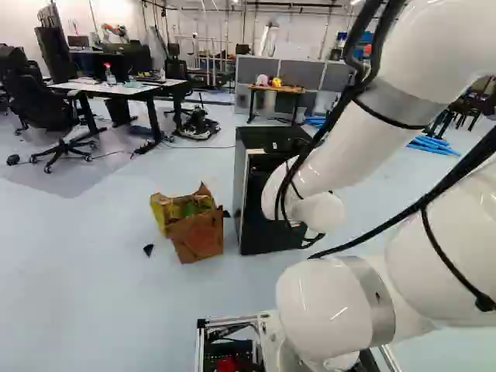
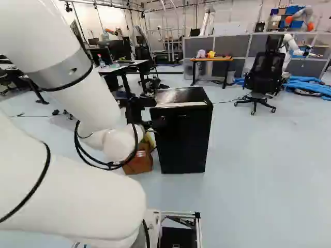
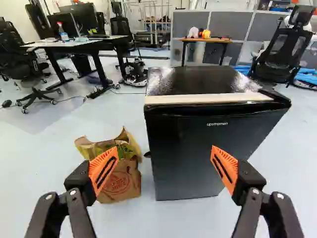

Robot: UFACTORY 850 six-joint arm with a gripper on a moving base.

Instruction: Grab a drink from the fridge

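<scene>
In the right base view my gripper [image 2: 140, 111] is beside the upper left part of the black fridge [image 2: 183, 139], partly behind my arm. The wrist view shows the gripper [image 3: 165, 166] open, its orange pads wide apart with nothing held between them. Ahead of it stands the small fridge [image 3: 183, 144], its door shut and a pale strip along the top front edge. The fridge's inside is hidden, so no drink in it can be seen. In the left base view my arm covers part of the fridge [image 1: 260, 232].
A brown paper bag [image 3: 121, 181] stands on the floor close beside the fridge. Farther back are a desk [image 3: 89, 43] with a bottle [image 3: 63, 33] on it, office chairs [image 3: 280, 52], a small wooden table [image 3: 205, 39] and grey partitions. Another robot [image 2: 289, 46] stands far off.
</scene>
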